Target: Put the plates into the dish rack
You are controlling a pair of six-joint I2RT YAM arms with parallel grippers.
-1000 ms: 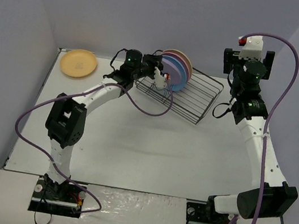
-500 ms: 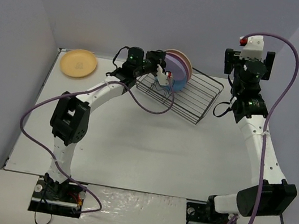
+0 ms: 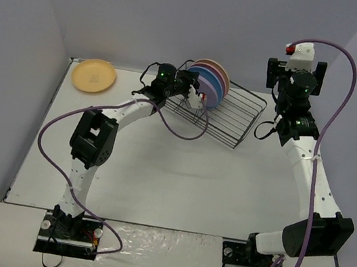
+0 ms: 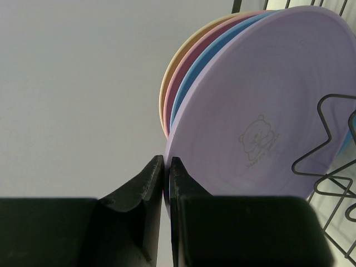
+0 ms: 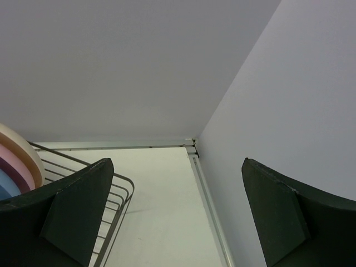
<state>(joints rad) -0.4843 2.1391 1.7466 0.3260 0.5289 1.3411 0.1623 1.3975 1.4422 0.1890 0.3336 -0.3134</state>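
Four plates stand on edge at the left end of the dark wire dish rack (image 3: 232, 118): cream (image 4: 168, 83), pink (image 4: 186, 69), light blue (image 4: 201, 78) and, nearest, lilac purple (image 4: 261, 111), which also shows in the top view (image 3: 206, 81). My left gripper (image 3: 191, 93) is shut on the lilac plate's upper rim. The yellow-orange plate (image 3: 93, 75) lies flat on the table at the far left. My right gripper (image 3: 295, 74) is held high to the right of the rack, open and empty (image 5: 178, 222).
Rack wires (image 4: 328, 144) cross in front of the lilac plate. The right half of the rack (image 5: 105, 192) holds nothing. Walls close the table at the back and both sides, with the far right corner (image 5: 193, 143) just past the right gripper.
My left arm has shifted to the right, carrying the lilac plate closer against the other plates in the rack. The right arm has barely moved.
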